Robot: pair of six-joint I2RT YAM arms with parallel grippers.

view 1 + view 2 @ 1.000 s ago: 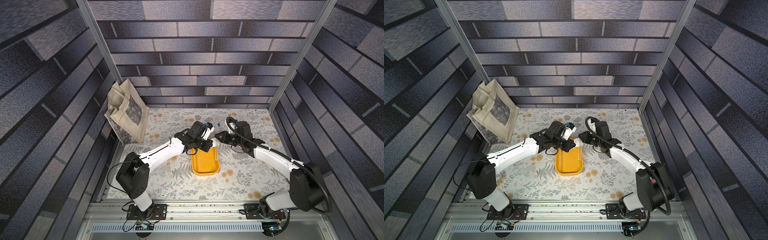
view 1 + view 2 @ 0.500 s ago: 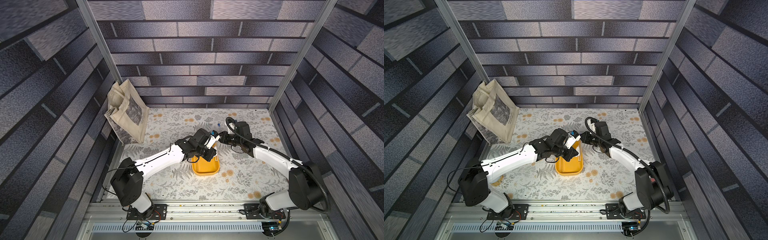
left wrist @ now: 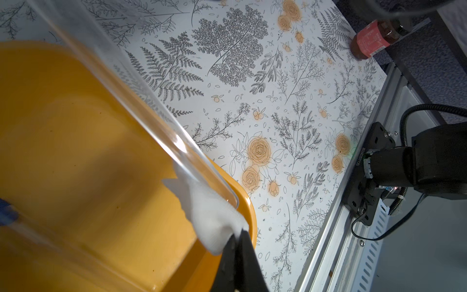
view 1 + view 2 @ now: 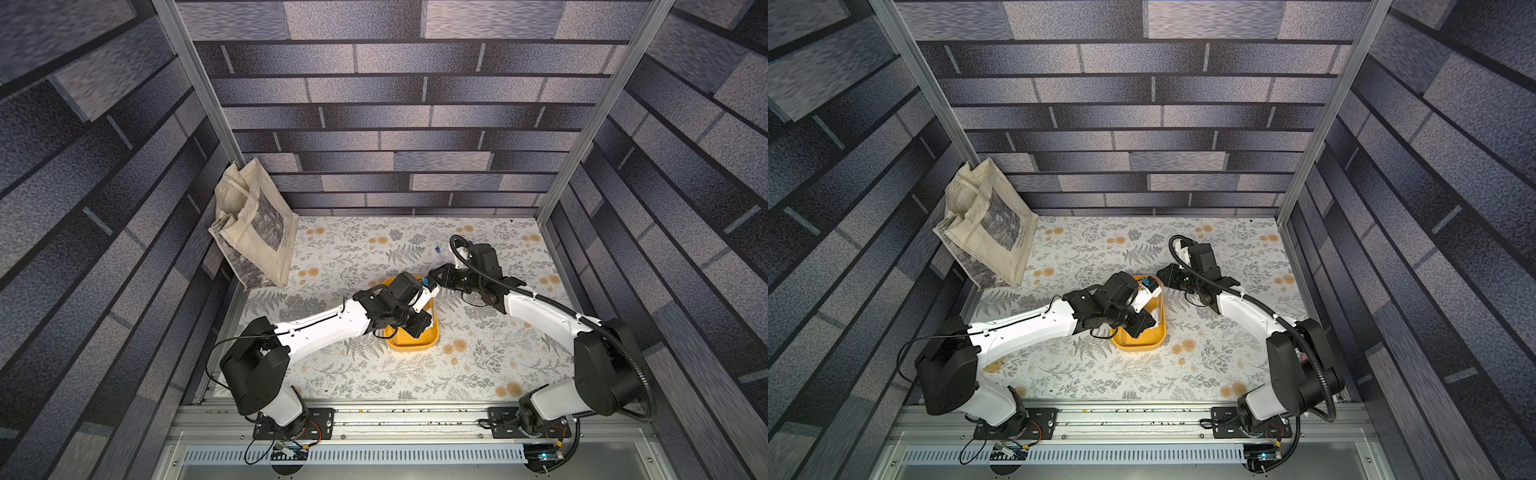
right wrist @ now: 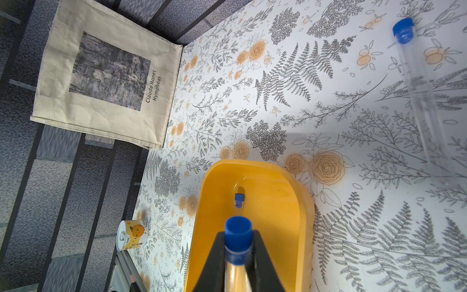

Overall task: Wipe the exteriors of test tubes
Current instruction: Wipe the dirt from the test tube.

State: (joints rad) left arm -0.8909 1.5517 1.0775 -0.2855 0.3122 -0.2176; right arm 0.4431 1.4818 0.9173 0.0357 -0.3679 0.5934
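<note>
Tube [image 5: 238,233] sits clamped in right jaws over tray [image 5: 280,202]; left jaws pinch cloth [image 3: 211,209].

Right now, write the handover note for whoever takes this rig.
Left gripper: shut on the white cloth, over the yellow tray.
Right gripper: shut on a test tube near its blue cap, closed end by the cloth.
Second tube lies in the tray; third tube lies on the table beside it.
Done: cannot tell which are wiped.
Left: wipe the held tube, then the others.
</note>
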